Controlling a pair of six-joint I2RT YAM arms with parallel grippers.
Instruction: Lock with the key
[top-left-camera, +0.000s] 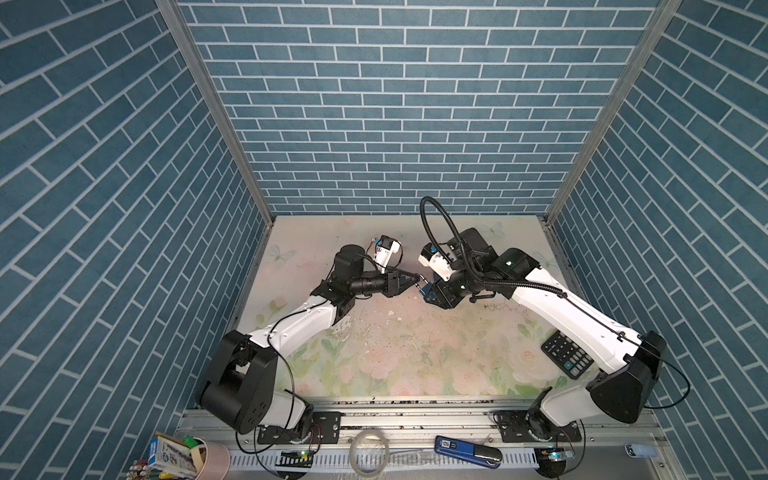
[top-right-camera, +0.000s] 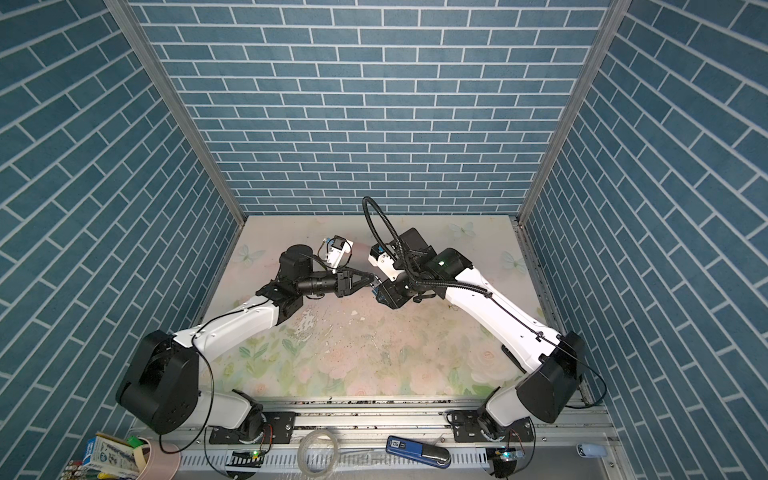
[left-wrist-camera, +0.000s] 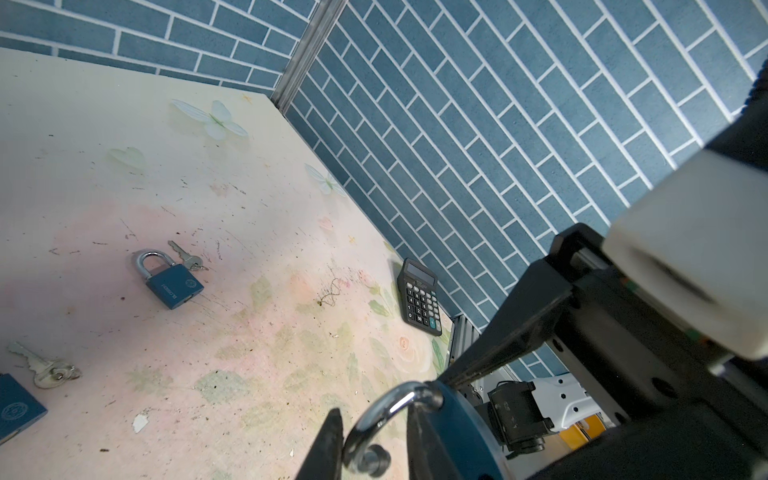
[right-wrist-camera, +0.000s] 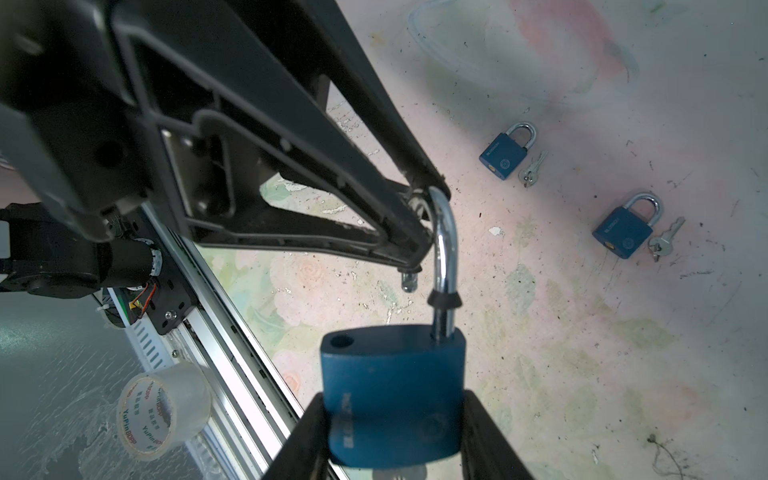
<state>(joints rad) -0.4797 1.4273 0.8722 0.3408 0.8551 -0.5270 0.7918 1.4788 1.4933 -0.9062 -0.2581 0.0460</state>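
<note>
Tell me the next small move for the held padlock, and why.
Probably: the left gripper swings the shackle until its free end sits over the empty hole, then presses it in. The right gripper clamps the padlock by its body. The shackle stands raised with one leg seated, and its free end hangs aside of the hole.

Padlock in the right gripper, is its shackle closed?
No, the shackle stands raised and swung aside, its free end out of the padlock body.
</note>
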